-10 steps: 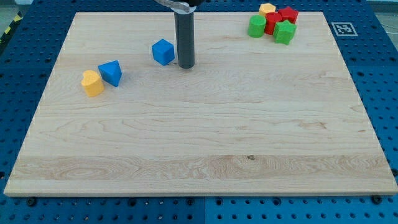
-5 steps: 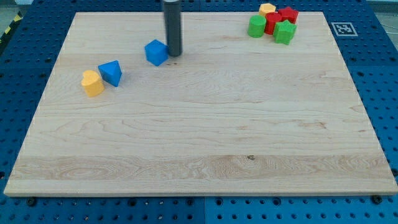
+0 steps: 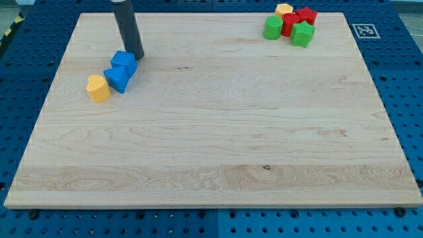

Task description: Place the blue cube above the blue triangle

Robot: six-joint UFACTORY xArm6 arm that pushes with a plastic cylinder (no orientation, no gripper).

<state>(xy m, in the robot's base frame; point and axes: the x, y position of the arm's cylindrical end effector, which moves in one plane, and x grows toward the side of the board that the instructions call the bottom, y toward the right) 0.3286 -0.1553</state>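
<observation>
The blue cube (image 3: pixel 124 63) sits at the board's upper left, touching the blue triangle (image 3: pixel 117 79) just below and left of it. My tip (image 3: pixel 135 55) rests against the cube's upper right side. The dark rod rises from there out of the view's top. A yellow block (image 3: pixel 98 88) touches the triangle's left side.
A cluster of blocks sits at the board's top right: a yellow one (image 3: pixel 284 10), two red ones (image 3: pixel 306 15) (image 3: pixel 289 23), and two green ones (image 3: pixel 273 28) (image 3: pixel 303 34). A fiducial marker (image 3: pixel 365 30) lies off the board's right top corner.
My tip has moved left and pushed the blue cube leftwards and down, from the board's upper middle until it touches the blue triangle. The other blocks have not moved.
</observation>
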